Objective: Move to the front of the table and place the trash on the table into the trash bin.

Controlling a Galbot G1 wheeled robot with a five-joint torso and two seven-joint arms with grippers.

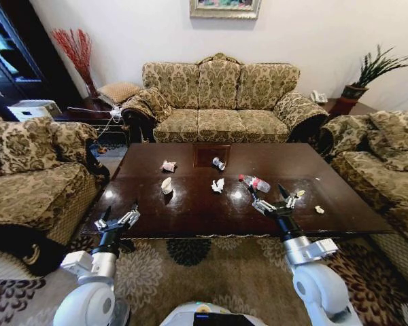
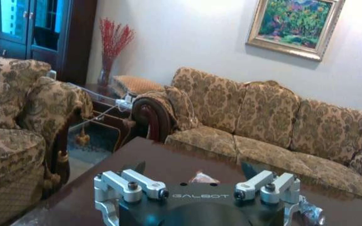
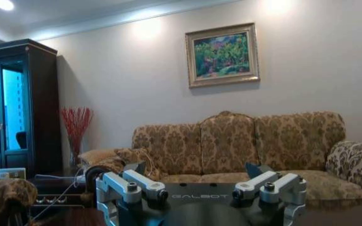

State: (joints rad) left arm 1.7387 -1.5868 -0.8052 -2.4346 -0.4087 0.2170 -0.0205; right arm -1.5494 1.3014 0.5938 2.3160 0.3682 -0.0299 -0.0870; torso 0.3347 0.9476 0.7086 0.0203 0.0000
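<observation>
Here's the robot squared up at the near long edge of the table (image 1: 190, 210), both arms raised over that edge. The right gripper (image 1: 272, 198) hangs above the table's right half with its fingers spread wide, nothing between them; the plastic bottle (image 1: 256, 183) with the red label lies just beyond and slightly to its left, close but not touching. A small yellowish piece (image 1: 296, 198) sits just to that gripper's right, and a tiny pale scrap (image 1: 319, 209) lies farther right, near the table's edge. The left gripper (image 1: 119, 216) waits over the near left corner of the table, fingers parted and empty as well. Ahead of it and to its right, a white paper wad (image 1: 166, 185) rests on the glossy wood; beyond that, a pinkish crumpled wad (image 1: 168, 166) lies further toward the sofa (image 1: 221, 102). In the left wrist view that pinkish wad (image 2: 203, 178) peeks up between the open fingers of the left gripper (image 2: 193, 178), still well ahead of it on the table (image 2: 168, 165). Between the two grippers, out towards the middle, another white wad (image 1: 218, 185) sits, and a small can (image 1: 219, 164) lies beyond it, beside the square inlay. From the right wrist, the right gripper (image 3: 197, 178) shows its fingers wide apart, with the sofa (image 3: 231, 141) and a framed painting (image 3: 223, 54) straight ahead.
</observation>
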